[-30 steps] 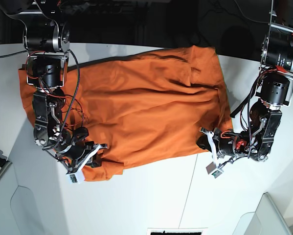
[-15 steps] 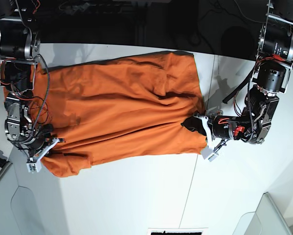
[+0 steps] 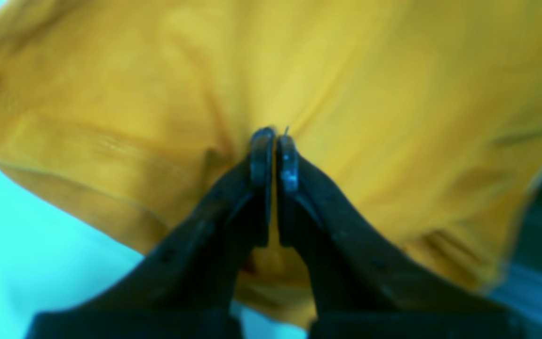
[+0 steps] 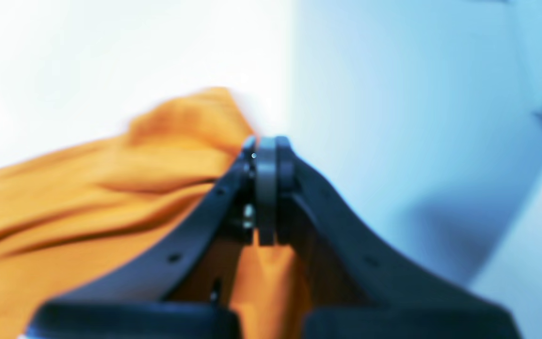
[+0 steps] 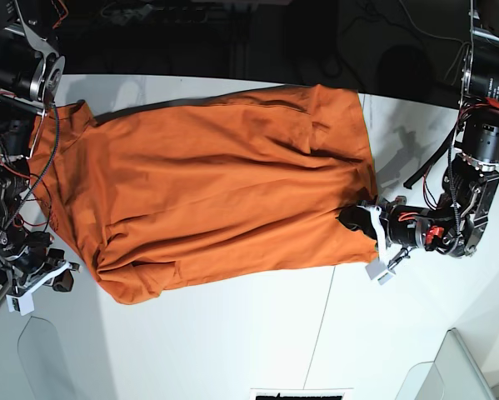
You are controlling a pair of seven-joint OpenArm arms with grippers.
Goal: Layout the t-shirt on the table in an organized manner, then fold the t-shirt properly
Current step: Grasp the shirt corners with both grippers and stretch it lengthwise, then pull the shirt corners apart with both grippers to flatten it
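The orange t-shirt [image 5: 216, 192] lies spread sideways across the white table [image 5: 249, 333], creased but mostly flat. My left gripper [image 5: 349, 222], on the right of the base view, is shut on the shirt's near right edge. The left wrist view shows its fingers [image 3: 274, 141] pinched together with cloth [image 3: 370, 84] bunching around them. My right gripper [image 5: 63, 282] hovers beside the shirt's near left corner. Its fingers [image 4: 266, 146] are shut, with no cloth between them.
A thin dark seam [image 5: 320, 325] runs across the tabletop. Beyond the table's far edge is a dark space with cables [image 5: 232, 42]. A pale raised panel [image 5: 453, 367] sits at the near right corner and a black-and-white marker [image 5: 303, 393] at the near edge.
The shirt has shifted back to the right and is about as wide as before. My right gripper moved further left and nearer the front edge; my left gripper pulled to the right with the cloth.
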